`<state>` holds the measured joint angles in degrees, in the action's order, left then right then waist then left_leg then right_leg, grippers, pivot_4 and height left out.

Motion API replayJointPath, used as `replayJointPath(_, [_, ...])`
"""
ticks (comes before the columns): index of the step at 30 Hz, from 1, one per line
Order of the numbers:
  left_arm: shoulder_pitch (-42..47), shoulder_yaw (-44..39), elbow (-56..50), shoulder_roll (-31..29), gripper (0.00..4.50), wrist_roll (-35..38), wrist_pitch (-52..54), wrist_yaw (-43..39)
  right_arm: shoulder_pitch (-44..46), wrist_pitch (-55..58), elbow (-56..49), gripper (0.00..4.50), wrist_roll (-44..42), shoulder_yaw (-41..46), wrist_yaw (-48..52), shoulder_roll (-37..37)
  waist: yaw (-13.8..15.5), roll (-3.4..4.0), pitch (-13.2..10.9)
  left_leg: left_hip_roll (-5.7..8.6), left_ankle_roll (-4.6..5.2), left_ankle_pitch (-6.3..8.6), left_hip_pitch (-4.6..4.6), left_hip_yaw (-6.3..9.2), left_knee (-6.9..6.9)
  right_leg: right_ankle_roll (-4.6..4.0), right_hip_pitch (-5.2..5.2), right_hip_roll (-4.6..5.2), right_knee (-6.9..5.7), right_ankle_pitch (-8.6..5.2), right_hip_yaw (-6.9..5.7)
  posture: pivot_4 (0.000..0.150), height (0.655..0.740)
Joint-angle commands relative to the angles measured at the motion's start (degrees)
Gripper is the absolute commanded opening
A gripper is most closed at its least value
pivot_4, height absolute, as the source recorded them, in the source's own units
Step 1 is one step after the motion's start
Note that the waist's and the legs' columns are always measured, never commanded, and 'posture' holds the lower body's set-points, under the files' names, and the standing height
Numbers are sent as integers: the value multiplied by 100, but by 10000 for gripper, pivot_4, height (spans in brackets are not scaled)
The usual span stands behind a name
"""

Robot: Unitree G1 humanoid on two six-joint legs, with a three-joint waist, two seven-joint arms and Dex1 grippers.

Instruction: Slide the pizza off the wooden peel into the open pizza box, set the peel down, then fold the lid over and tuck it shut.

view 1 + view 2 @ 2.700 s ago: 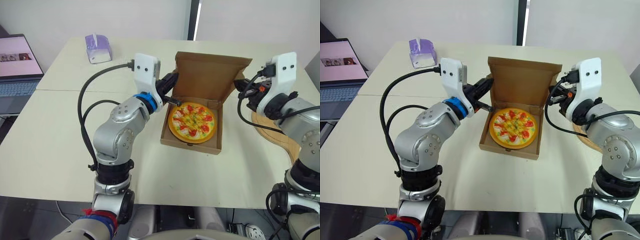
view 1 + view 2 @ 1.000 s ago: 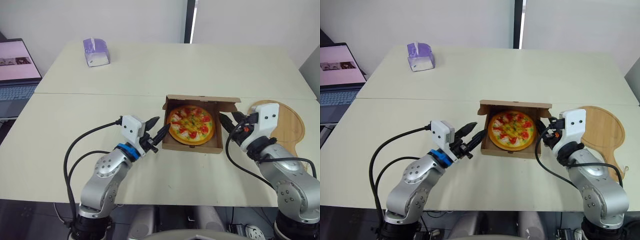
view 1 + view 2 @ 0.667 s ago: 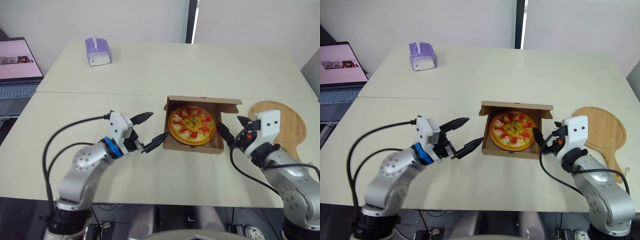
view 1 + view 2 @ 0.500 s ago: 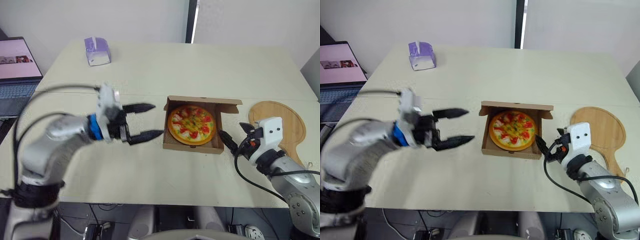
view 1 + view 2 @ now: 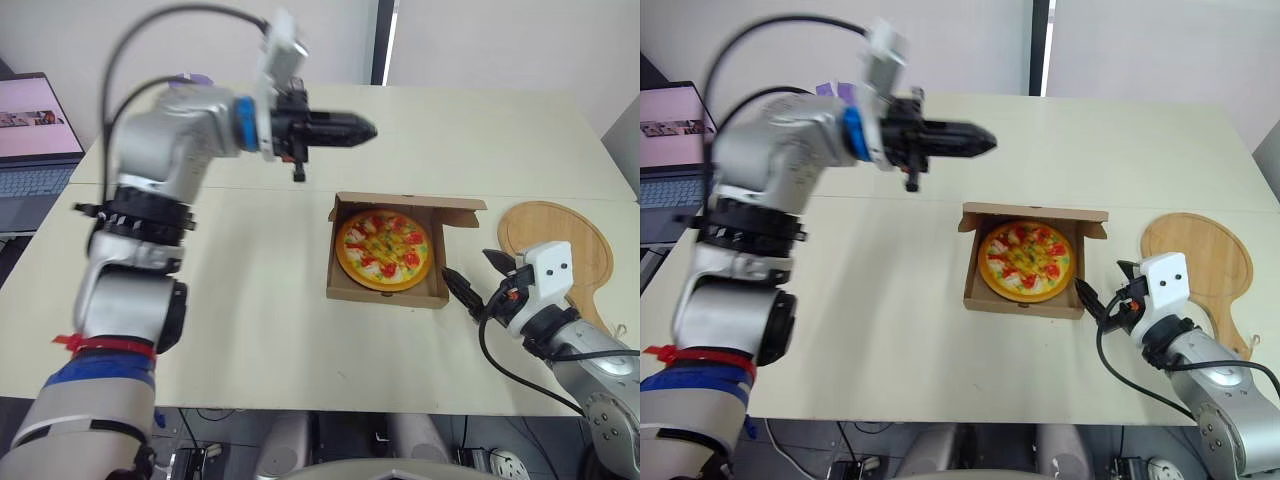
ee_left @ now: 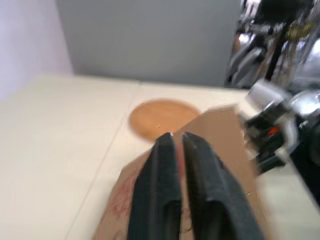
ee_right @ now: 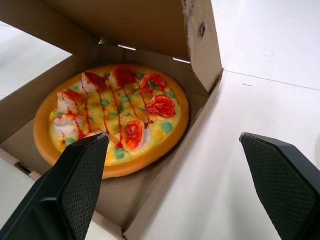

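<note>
Pizza: round, orange-rimmed, with red and green toppings, lying flat inside the brown cardboard pizza box, whose lid stands upright at the far edge. Round pale wooden peel lies flat on the smooth cream counter, right of the box. Left gripper: raised above the counter, black fingers pressed together, empty. Right gripper: spread wide, just beside the box's right wall.

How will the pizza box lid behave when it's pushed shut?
The lid looks like thin cardboard, so probably light and bendy, hinging at its back crease. Its side flap is scuffed and angled, so it may snag on the box wall. The box looks light and may slide on the table.
</note>
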<state>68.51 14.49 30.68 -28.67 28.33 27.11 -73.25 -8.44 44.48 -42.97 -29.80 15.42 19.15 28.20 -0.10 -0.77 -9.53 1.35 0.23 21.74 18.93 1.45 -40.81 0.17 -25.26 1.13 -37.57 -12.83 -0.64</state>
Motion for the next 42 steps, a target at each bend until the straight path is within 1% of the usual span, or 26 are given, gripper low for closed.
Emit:
replayJointPath(1, [220,334,776,375,757,-741,-850,-465,-35,-217,28,45000,6,371,170,201,-1,-3,-2,0,2,1,3,0,0,0,-2,1,1,0,0,1500,7251])
replayJointPath(4, [152,468,929,617,757,-1016,-1092,-877,-89,-284,144,45000,12,621,338,417,-10,-4,-3,-8,12,7,19,-1,1,0,-13,7,7,0,2,1500,7251])
replayJointPath(9, [-265,527,338,651,757,-1162,-933,-1309,-54,-334,308,45000,-46,898,550,692,-11,-4,-3,-14,34,19,21,0,2,0,-13,9,14,0,1,1500,7251])
replayJointPath(12, [-477,495,14,622,0,-1230,-834,-1346,11,-268,319,39418,-105,858,644,813,-7,-4,-3,-13,42,23,15,0,-1,1,-9,12,10,0,1,1500,7251])
replayJointPath(13, [-515,478,-60,617,0,-1251,-798,-1347,15,-256,316,36377,-114,835,677,849,-7,-4,-3,-13,42,23,15,1,-2,1,-8,12,9,0,1,1500,7251])
replayJointPath(14, [-602,475,-185,582,0,-1269,-769,-1349,67,-246,323,34577,-114,779,687,873,-4,-5,-3,-13,42,23,14,0,-3,2,-8,12,7,0,1,1500,7251])
replayJointPath(15, [-670,464,-297,559,0,-1280,-708,-1344,121,-228,322,30090,-133,729,719,910,-4,-5,-3,-13,42,23,15,1,-4,2,-8,12,5,0,0,1500,7251])
replayJointPath(17, [-773,450,-468,525,0,-1311,-638,-1317,225,-130,284,24541,-231,626,785,951,-3,-4,-3,-12,42,23,12,-1,-4,2,-8,12,2,0,4,1500,7251])
replayJointPath(21, [-862,423,-651,516,0,-1339,-549,-1259,432,190,257,9887,-592,414,765,828,-1,-4,-3,-12,41,23,12,1,-5,2,-8,14,2,0,2,1500,7251])
replayJointPath(24, [-908,409,-747,520,0,-1330,-492,-1223,578,349,297,373,-703,167,681,701,0,-4,-3,-13,40,22,13,2,-5,2,-9,16,1,0,1,1500,7251])
replayJointPath(30, [-951,411,-863,547,0,-1320,-427,-1183,807,625,391,373,-962,39,438,415,1,-4,-3,-12,38,21,13,2,-6,1,-8,19,1,0,2,1500,7251])
replayJointPath(35, [-1038,446,-951,543,0,-1328,-404,-1191,797,703,344,373,-1049,75,351,387,1,-4,-3,-13,29,16,12,2,-6,2,-8,19,0,0,1,1500,7251])
replayJointPath(42, [-1120,498,-984,602,0,-1354,-424,-1224,761,1029,181,373,-1502,100,11,154,1,-4,-3,-13,29,16,12,2,-7,1,-9,19,-4,0,1,1500,7251])
